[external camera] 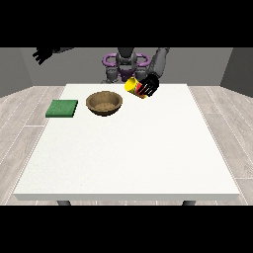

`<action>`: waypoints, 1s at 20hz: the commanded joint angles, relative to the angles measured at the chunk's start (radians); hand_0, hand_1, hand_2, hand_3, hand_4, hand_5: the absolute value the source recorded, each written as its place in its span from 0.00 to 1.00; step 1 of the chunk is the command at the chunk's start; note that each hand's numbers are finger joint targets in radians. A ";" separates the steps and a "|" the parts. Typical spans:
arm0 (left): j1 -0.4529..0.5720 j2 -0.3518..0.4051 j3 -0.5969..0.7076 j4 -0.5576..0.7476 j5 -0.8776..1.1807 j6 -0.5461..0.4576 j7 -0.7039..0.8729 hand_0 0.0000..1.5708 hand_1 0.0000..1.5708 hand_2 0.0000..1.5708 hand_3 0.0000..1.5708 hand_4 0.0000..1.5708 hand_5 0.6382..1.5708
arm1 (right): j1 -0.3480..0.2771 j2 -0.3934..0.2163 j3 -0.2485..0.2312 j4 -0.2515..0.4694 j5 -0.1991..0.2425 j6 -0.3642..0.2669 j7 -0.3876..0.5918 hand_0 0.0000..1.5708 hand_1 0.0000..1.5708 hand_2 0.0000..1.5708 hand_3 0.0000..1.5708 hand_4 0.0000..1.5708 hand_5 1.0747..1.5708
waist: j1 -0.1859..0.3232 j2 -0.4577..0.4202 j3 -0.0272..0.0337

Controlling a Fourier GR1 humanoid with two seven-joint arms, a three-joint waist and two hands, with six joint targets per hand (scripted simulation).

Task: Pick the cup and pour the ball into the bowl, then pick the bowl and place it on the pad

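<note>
A yellow cup with a red band is held tilted above the table, its mouth turned toward the view's left. The hand at the view's right has its fingers curled round the cup. The cup hangs just right of and above the brown wooden bowl, which stands on the table. A green pad lies flat to the left of the bowl. The ball is not visible. The hand at the view's left is raised high off the table at the far left, fingers spread.
The white table stretches wide toward the camera in front of the bowl and pad. The robot's torso stands behind the far edge.
</note>
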 commanded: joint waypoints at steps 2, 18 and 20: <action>-0.109 -0.009 -0.174 0.093 -0.282 0.043 0.286 0.87 0.87 1.00 1.00 0.92 0.97 | 0.016 0.010 0.001 0.079 0.012 0.009 -0.014 0.00 0.00 0.00 0.05 0.43 0.98 | 0.028 -0.072 0.0002; -0.517 -0.087 -0.438 0.177 -0.690 -0.296 0.858 0.94 0.94 1.00 1.00 0.70 1.00 | -0.054 -0.018 0.007 0.219 0.035 0.080 -0.101 0.00 0.00 0.00 0.16 0.44 0.97 | -0.007 -0.033 -0.0043; -0.511 -0.087 -0.483 0.174 -0.705 -0.368 0.905 0.89 0.89 1.00 1.00 0.66 1.00 | -0.122 0.012 0.043 0.183 0.018 0.034 -0.003 0.00 0.00 0.00 0.17 0.44 0.97 | -0.063 -0.061 -0.0060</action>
